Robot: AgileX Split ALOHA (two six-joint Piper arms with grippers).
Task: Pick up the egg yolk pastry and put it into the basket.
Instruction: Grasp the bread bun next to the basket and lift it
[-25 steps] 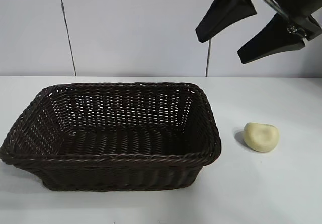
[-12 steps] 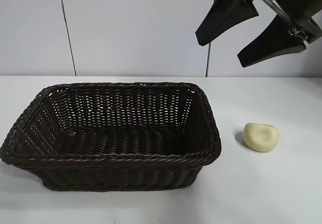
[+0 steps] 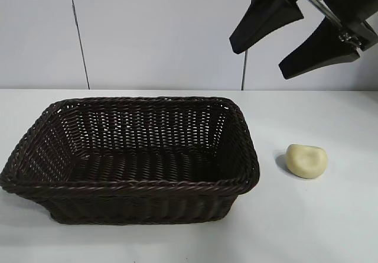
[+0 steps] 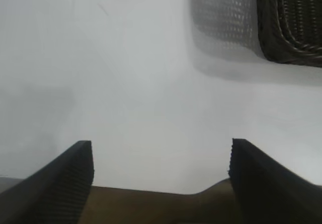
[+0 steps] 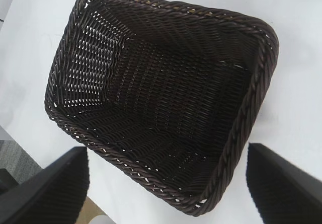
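Note:
The egg yolk pastry [image 3: 306,160] is a small pale cream lump with a shallow dent, lying on the white table to the right of the basket. The basket [image 3: 133,156] is large, dark brown woven wicker, and holds nothing; it fills the right wrist view [image 5: 166,98], and one corner shows in the left wrist view [image 4: 292,22]. My right gripper [image 3: 260,59] hangs open and empty high above the table, above the gap between basket and pastry; in its own wrist view it [image 5: 166,183] looks down on the basket. My left gripper [image 4: 161,158] is open and empty over bare table beside the basket.
The white table top [image 3: 319,227] stretches in front of and to the right of the pastry. A pale wall with a dark vertical seam [image 3: 78,32] stands behind the table.
The right gripper has sunk very slightly. The basket and pastry have not moved.

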